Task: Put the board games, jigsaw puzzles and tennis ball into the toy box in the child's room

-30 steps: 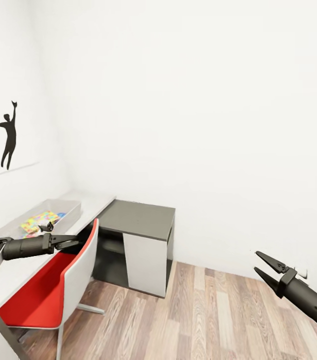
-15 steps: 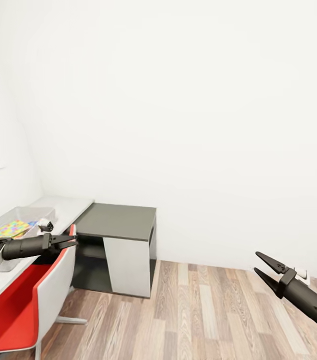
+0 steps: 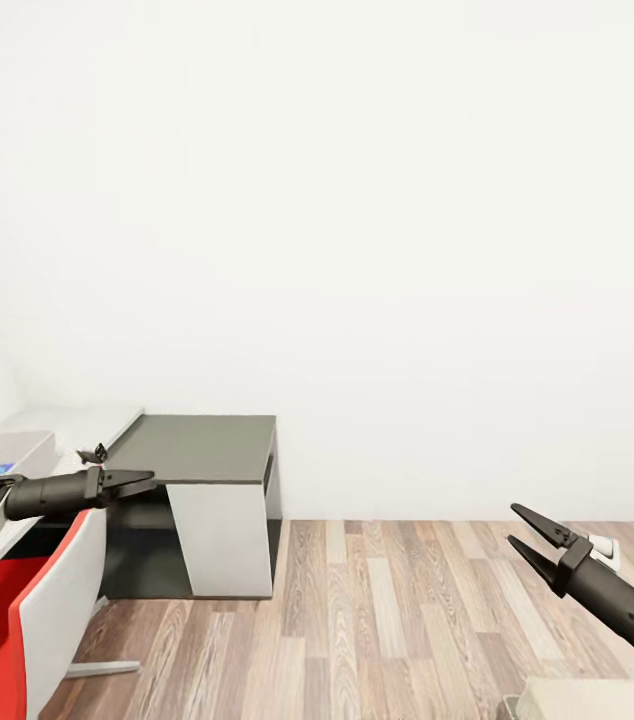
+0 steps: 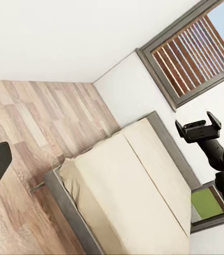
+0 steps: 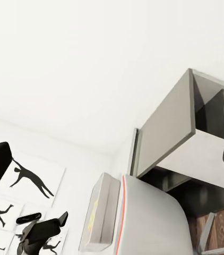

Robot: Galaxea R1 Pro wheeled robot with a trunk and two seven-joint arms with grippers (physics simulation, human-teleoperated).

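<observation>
- Wall (image 3: pixel 357 200): plain white, meeting a wood-plank floor (image 3: pixel 387 620) that lies open between dark desk and right gripper.
- Dark desk (image 3: pixel 197 450): low, abutting the end of the light-grey desk (image 3: pixel 62 420).
- Toy box (image 3: pixel 17 450): on the light-grey desk at the head view's left edge, coloured pieces showing inside.
- Chair (image 3: pixel 27 620): red and white, beside the light-grey desk.
- Left gripper (image 3: pixel 142 483): jaws wide open, empty.
- Right gripper (image 3: pixel 535 532): jaws open, empty, above the floor.
- Bed (image 4: pixel 128 196): beige, under the window (image 4: pixel 191 50); a second window showing green outside near its headboard.
</observation>
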